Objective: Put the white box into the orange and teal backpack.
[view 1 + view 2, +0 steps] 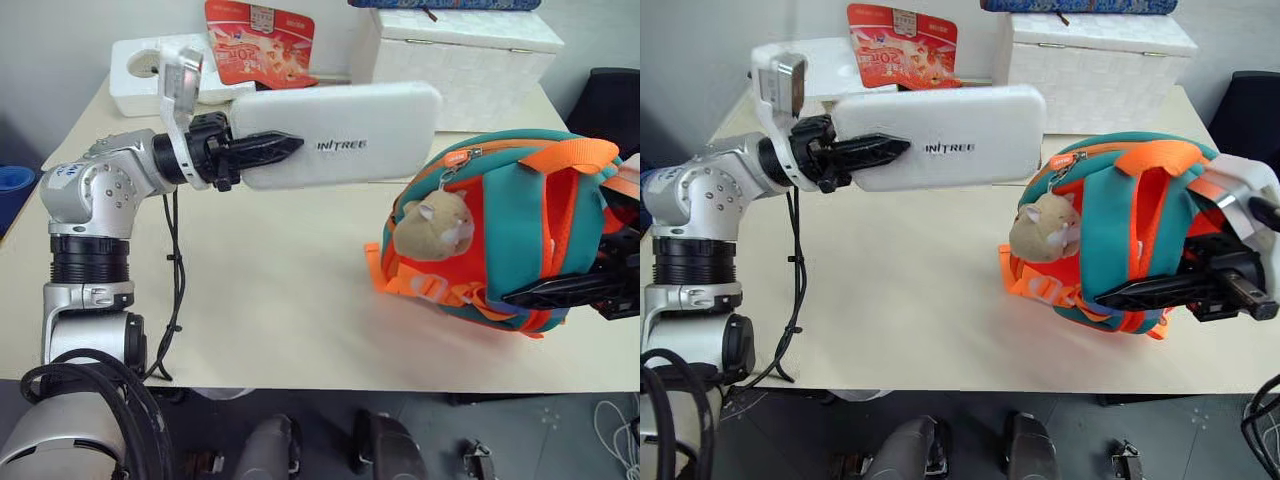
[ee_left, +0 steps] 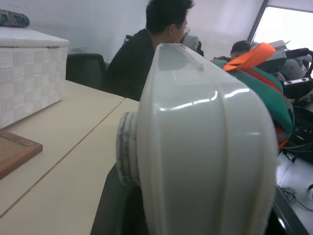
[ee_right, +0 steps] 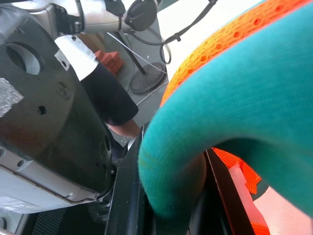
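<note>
head stereo downward, wrist cameras close-up

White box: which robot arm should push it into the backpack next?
Probably the left. Its end effector already grips the white box held above the table, pointing toward the backpack. The right end effector holds that backpack.

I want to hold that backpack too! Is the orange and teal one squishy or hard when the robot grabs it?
Probably squishy: the small orange and teal fabric backpack bulges softly, and its teal edge folds between the right gripper fingers. It likely flops, since its orange straps curl loosely. It seems light, held up by one edge.
</note>
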You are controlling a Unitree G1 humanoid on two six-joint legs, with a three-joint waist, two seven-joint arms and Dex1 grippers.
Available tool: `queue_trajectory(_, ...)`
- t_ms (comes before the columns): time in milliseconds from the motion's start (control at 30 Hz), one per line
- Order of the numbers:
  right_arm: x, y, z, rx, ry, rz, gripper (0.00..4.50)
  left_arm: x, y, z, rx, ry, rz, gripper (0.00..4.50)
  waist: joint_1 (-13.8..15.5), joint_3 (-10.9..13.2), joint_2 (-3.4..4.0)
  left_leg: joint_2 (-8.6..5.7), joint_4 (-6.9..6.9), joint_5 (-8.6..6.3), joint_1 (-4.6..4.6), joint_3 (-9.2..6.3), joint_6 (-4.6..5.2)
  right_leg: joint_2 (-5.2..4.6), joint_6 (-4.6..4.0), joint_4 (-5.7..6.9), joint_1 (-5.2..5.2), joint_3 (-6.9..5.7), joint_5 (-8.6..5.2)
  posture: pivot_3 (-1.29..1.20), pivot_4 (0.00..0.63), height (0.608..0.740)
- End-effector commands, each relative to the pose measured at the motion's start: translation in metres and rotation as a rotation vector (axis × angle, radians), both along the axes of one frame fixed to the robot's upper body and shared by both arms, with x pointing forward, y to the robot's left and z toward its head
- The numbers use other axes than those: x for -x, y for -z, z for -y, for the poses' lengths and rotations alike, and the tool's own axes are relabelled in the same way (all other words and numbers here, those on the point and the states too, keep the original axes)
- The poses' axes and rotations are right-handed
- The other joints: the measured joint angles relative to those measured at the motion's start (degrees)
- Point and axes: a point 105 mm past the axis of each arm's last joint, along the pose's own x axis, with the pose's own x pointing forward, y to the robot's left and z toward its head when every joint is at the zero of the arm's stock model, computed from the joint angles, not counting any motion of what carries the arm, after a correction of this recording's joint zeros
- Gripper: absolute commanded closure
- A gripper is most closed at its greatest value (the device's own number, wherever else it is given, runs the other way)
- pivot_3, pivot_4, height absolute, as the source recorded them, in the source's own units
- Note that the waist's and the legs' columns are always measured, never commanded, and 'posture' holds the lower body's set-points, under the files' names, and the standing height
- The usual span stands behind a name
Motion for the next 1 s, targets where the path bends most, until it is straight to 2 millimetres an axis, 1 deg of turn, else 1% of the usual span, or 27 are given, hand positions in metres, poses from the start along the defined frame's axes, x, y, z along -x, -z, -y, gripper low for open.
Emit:
queue_trajectory(33, 0.007, -0.006, -0.004, -0.010, -0.024, 0.057, 4.50, 0.001, 0.001, 0.011, -0.056, 0.030, 0.099, 3.32, 0.0, 0.0, 0.00, -0.02, 0.00, 0.00, 0.00, -0.03, 0.01, -0.03, 0.00, -0.01, 0.02, 0.06, 0.00, 0.00, 0.150, 0.740)
queue_trajectory(100, 0.008, -0.006, -0.005, -0.009, -0.022, 0.064, 4.50, 0.001, 0.009, 0.016, -0.091, 0.052, 0.114, 3.32, -0.1, 0.0, 0.00, -0.03, 0.00, -0.01, -0.01, -0.04, 0.01, -0.02, 0.01, -0.02, 0.02, 0.11, 0.00, 0.00, 0.150, 0.740)
queue_trajectory(233, 0.010, -0.010, -0.005, -0.012, -0.023, 0.074, 4.50, -0.009, 0.026, 0.028, -0.238, 0.020, 0.270, 3.32, -0.1, 0.0, 0.00, -0.02, 0.00, -0.01, 0.01, -0.03, 0.01, 0.00, 0.01, -0.01, 0.03, 0.05, 0.00, 0.00, 0.150, 0.740)
queue_trajectory(400, 0.010, -0.008, -0.006, -0.015, -0.011, 0.086, 4.50, -0.014, 0.029, 0.037, -0.334, 0.055, 0.400, 3.32, 0.1, 0.0, 0.00, -0.04, 0.01, 0.00, -0.01, -0.09, 0.04, -0.05, 0.01, -0.05, 0.07, 0.02, 0.01, 0.00, 0.150, 0.740)
queue_trajectory(533, 0.008, -0.006, -0.007, -0.014, 0.003, 0.097, 4.50, -0.022, 0.019, 0.041, -0.339, 0.046, 0.451, 3.32, 0.1, 0.0, -0.01, -0.07, 0.03, -0.01, -0.14, -0.16, 0.08, -0.04, 0.03, -0.09, 0.03, -0.15, 0.02, 0.00, 0.150, 0.740)
queue_trajectory(633, 0.011, -0.008, -0.007, -0.015, 0.010, 0.105, 4.50, -0.022, -0.018, 0.034, -0.174, 0.043, 0.355, 3.32, 0.0, 0.0, -0.03, -0.08, 0.05, 0.01, -0.22, -0.18, 0.13, -0.04, 0.06, -0.09, 0.00, -0.41, 0.04, 0.00, 0.150, 0.740)
queue_trajectory(733, 0.017, -0.009, -0.007, -0.008, 0.003, 0.111, 4.50, -0.022, -0.031, 0.027, -0.110, 0.044, 0.311, 3.32, -0.2, 0.0, -0.02, -0.08, 0.21, 0.04, -0.53, -0.37, 0.19, -0.03, 0.09, -0.07, -0.14, -0.74, 0.05, 0.00, 0.150, 0.740)
queue_trajectory(833, 0.025, -0.013, -0.010, -0.005, -0.017, 0.116, 4.50, -0.022, -0.034, 0.026, -0.093, 0.043, 0.305, 3.32, -0.3, 0.0, -0.02, -0.08, 0.31, 0.05, -0.61, -0.47, 0.19, 0.00, 0.09, -0.06, -0.13, -0.88, 0.05, 0.00, 0.150, 0.740)
queue_trajectory(933, 0.028, -0.014, -0.013, -0.007, -0.029, 0.120, 4.50, -0.020, -0.029, 0.032, -0.102, 0.070, 0.311, 3.32, -0.2, 0.0, -0.01, -0.07, 0.51, 0.05, -0.72, -0.64, 0.19, -0.01, 0.09, 0.02, -0.11, -1.00, 0.05, 0.00, 0.150, 0.740)
queue_trajectory(1000, 0.027, -0.014, -0.014, -0.011, -0.019, 0.125, 4.50, -0.017, -0.026, 0.040, -0.096, 0.102, 0.307, 3.32, -0.1, 0.0, -0.01, -0.07, 0.62, 0.04, -0.75, -0.72, 0.20, -0.02, 0.10, 0.03, -0.05, -1.05, 0.06, 0.00, 0.150, 0.740)
